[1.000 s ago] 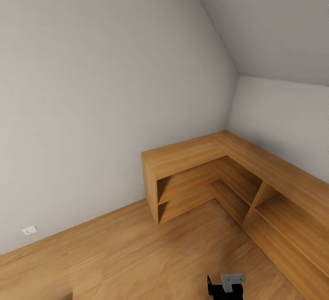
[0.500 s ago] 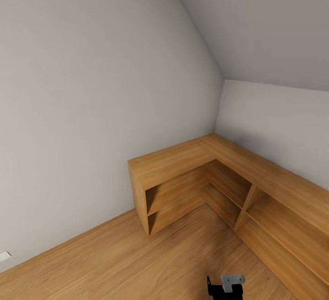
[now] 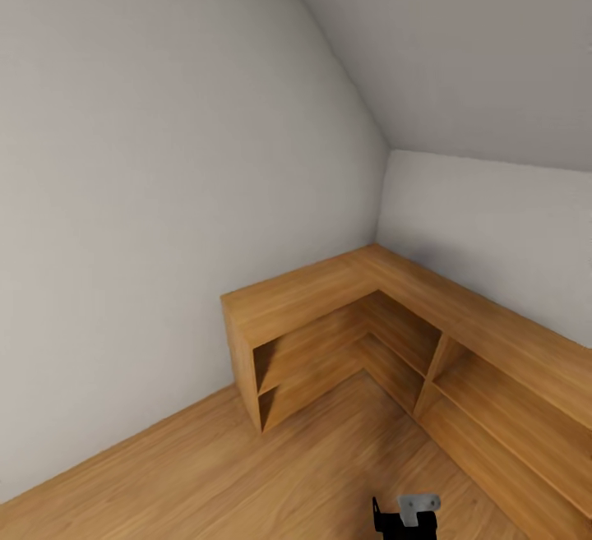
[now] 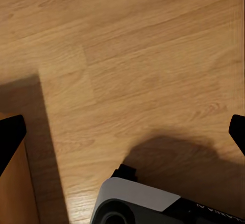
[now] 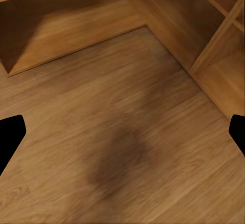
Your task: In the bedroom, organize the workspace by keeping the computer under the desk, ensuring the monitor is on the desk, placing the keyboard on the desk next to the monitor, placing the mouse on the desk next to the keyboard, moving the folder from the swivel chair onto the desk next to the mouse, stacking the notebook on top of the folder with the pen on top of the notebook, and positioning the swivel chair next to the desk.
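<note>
Home attic room, sloped ceiling [image 3: 460, 39], wood floor [image 3: 247, 474], corner shelving [image 3: 362, 318]

L-shaped wooden shelf unit [image 3: 329, 310] in corner, grey walls [image 3: 148, 195], wood floor [image 3: 247, 482].

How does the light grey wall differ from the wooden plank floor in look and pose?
The light grey wall is plain and without pattern, while the wooden plank floor shows brown grain and board lines. The wall stands upright; the floor lies flat. The L-shaped wooden shelf unit stands on the floor and backs against the wall. Both are large bare surfaces that meet along one line.
</note>
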